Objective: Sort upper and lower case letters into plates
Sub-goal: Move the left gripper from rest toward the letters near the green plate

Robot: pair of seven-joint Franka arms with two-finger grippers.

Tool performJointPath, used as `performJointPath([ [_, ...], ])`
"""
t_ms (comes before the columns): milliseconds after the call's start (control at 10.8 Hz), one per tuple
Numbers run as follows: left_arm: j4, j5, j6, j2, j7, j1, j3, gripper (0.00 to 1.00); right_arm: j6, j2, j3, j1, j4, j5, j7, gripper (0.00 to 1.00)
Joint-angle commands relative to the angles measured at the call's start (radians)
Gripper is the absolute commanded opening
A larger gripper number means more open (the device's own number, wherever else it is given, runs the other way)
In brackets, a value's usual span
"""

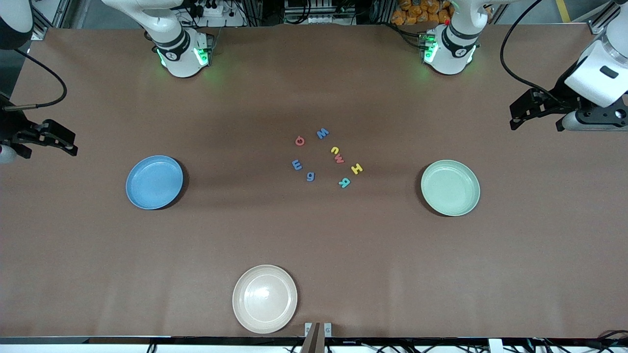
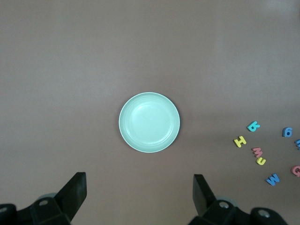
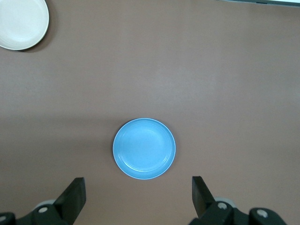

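Blue plate (image 1: 154, 182), mint plate (image 1: 450, 188), cream plate (image 1: 265, 299) were seen bare | letters (image 1: 325, 158) were clustered mid-table between them, H (image 1: 356, 169) at 4 o'clock | left gripper (image 2: 139, 193), right gripper (image 3: 138, 194) were held spread, raised.

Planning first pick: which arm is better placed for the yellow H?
Left, probably. The yellow H lies on the cluster's side toward the mint plate and the left arm's end. Both the left claw and right claw wait open at the table's ends.
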Motion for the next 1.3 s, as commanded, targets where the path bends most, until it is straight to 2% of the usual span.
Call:
performJointPath([
  [0,-0.005,-0.017,-0.022,-0.017,0.029,0.013,-0.008,1.00,0.005,-0.012,0.011,-0.014,0.006,0.025,-0.007,1.00],
  [558,-0.006,-0.017,-0.022,-0.010,0.031,0.015,-0.010,1.00,0.027,-0.012,0.010,-0.014,0.004,0.030,-0.007,1.00],
  [744,-0.005,-0.017,-0.033,0.050,0.029,0.020,-0.028,1.00,0.027,-0.012,0.010,-0.014,0.004,0.031,-0.007,1.00],
  [1023,0.001,-0.010,-0.067,0.108,0.031,-0.026,-0.031,1.00,0.021,-0.011,0.011,-0.011,0.001,0.031,-0.005,1.00],
  [1209,0.007,0.010,-0.004,0.205,0.026,-0.075,-0.044,1.00,0.022,-0.009,0.011,-0.009,-0.004,0.031,-0.002,1.00],
])
